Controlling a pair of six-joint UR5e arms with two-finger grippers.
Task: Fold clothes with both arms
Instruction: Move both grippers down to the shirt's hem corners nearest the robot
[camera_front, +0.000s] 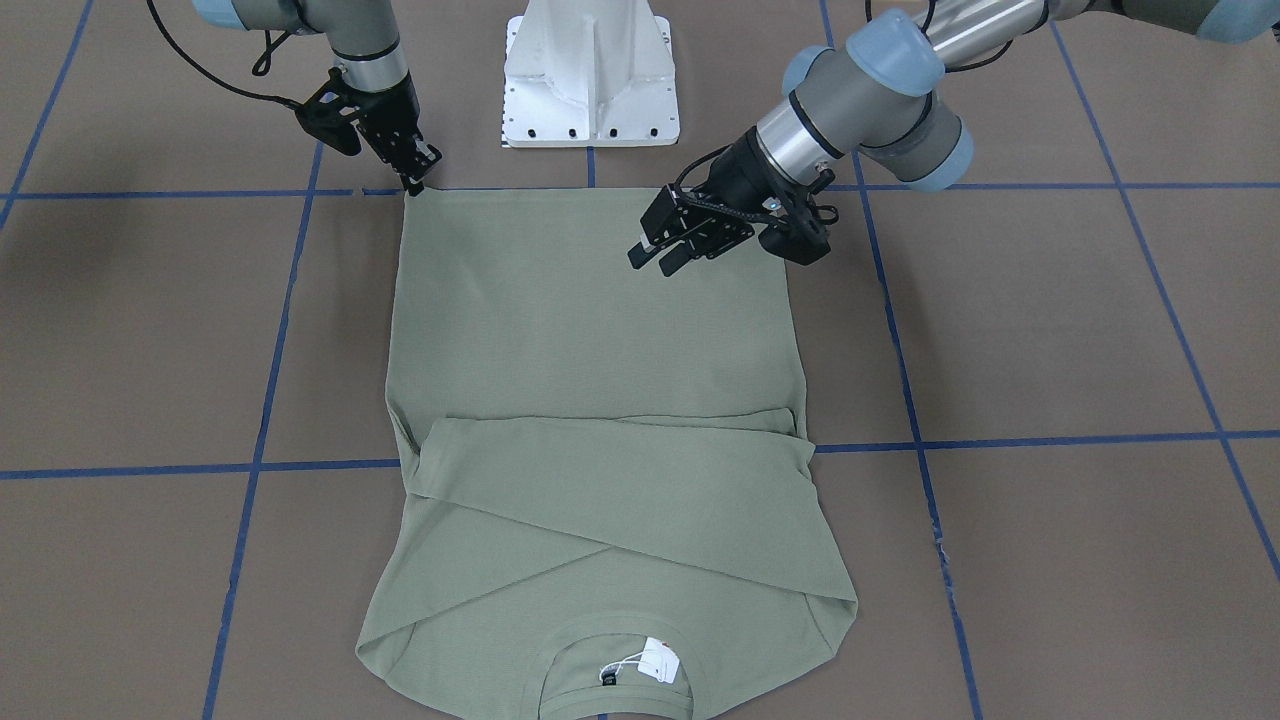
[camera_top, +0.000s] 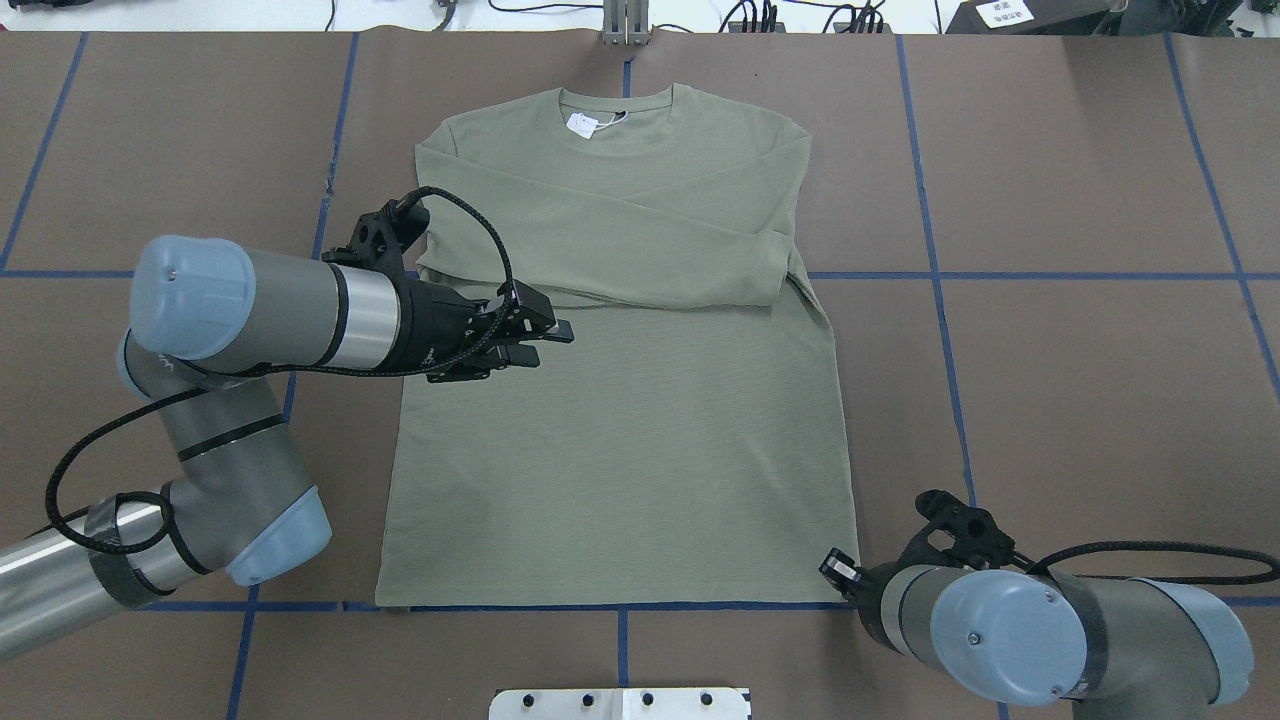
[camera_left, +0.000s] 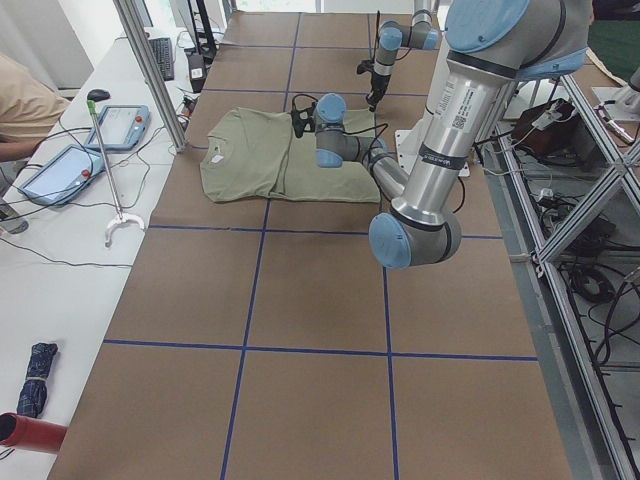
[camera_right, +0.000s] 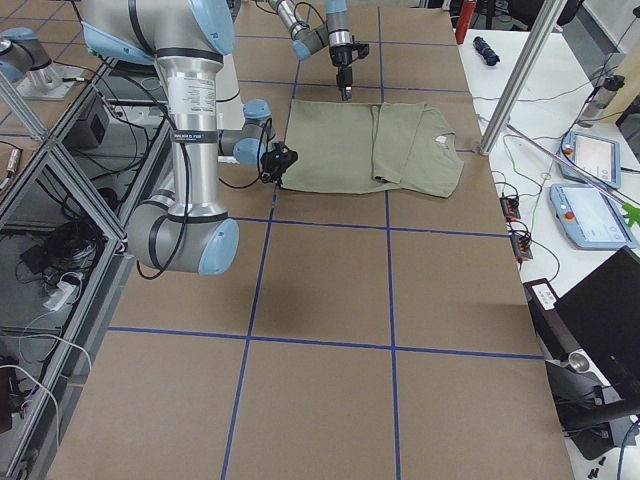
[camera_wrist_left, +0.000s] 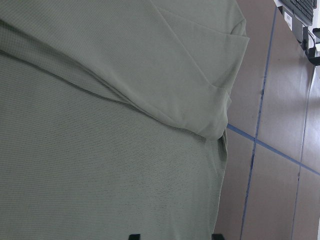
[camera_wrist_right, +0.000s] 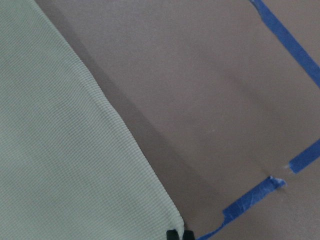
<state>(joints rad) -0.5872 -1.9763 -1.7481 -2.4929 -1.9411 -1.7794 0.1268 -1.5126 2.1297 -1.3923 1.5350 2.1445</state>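
You're setting up the hem fold: shirt (camera_top: 620, 450) flat on the table (camera_top: 1050, 400), sleeves crossed, right gripper (camera_front: 414, 180) nearly closed at one hem corner, half-open left gripper (camera_top: 546, 343) hovering mid-shirt, needing the other corner.

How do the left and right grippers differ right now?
The left gripper hangs above the middle of the shirt, jaws open, holding nothing; the right gripper is down at a hem corner, jaws closed on it. The left is tilted; the right points almost straight down to the table. Both are black two-finger types.

No legible text on any surface.
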